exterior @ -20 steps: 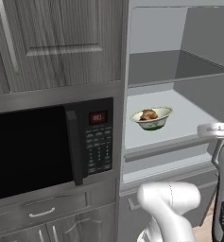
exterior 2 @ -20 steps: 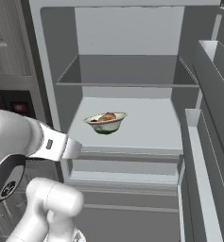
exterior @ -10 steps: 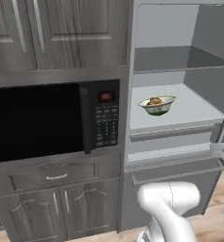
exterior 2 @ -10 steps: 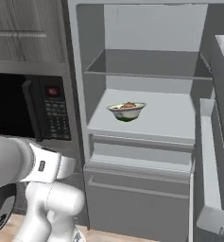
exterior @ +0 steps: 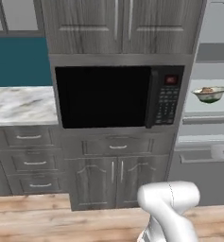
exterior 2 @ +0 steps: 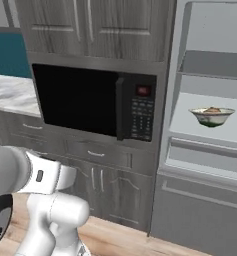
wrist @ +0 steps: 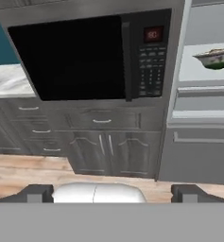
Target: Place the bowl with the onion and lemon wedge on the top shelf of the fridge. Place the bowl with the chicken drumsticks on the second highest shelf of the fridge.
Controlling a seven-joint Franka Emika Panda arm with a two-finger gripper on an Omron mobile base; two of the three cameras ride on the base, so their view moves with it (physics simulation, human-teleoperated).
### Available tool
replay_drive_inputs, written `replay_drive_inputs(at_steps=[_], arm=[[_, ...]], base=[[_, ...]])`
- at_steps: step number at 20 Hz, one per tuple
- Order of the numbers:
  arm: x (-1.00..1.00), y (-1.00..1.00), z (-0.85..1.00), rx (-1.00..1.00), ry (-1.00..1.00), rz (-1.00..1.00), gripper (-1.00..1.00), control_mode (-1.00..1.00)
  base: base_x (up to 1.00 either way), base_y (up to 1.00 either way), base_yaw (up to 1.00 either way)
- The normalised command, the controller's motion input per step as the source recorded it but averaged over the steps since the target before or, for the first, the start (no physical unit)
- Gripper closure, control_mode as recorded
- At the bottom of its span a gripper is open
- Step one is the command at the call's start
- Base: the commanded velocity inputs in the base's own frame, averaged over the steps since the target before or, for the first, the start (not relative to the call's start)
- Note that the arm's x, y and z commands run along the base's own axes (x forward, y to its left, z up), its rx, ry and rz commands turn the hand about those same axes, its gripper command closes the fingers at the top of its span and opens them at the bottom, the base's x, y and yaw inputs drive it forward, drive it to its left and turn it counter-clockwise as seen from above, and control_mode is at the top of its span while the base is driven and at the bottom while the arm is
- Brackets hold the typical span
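The bowl with the chicken drumsticks (exterior 2: 212,116) sits on a pale shelf inside the open fridge (exterior 2: 210,165), at the right edge of the left base view and upper right of the hand view. Browned meat, the chicken drumsticks (exterior 2: 211,110), shows above its rim. Left of the fridge, a black microwave (exterior: 119,97) fills the middle of the frame, with grey cabinets (exterior: 114,175) below and a marble tabletop (exterior: 21,104) at left. In the hand view the gripper (wrist: 111,193) has its tips wide apart, holding nothing, above a wooden floor (wrist: 33,172).
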Motion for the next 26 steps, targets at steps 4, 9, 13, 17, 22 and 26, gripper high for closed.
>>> replay_drive_inputs(at_steps=[4, 9, 13, 17, 22, 26], arm=[[0.0, 0.0, 0.0, 0.0, 0.0, 0.0, -1.0, 1.0], [0.0, 0.0, 0.0, 0.0, 0.0, 0.0, -1.0, 1.0], [0.0, 0.0, 0.0, 0.0, 0.0, 0.0, -1.0, 1.0], [0.0, 0.0, 0.0, 0.0, 0.0, 0.0, -1.0, 1.0], [0.0, 0.0, 0.0, 0.0, 0.0, 0.0, -1.0, 1.0], [0.0, 0.0, 0.0, 0.0, 0.0, 0.0, -1.0, 1.0]], base=[[0.77, 1.0, 0.02], [0.99, 1.0, 0.0], [1.0, 1.0, 0.0], [0.7, 1.0, 0.12], [-0.09, 1.0, 0.61], [-0.08, 1.0, 0.56]])
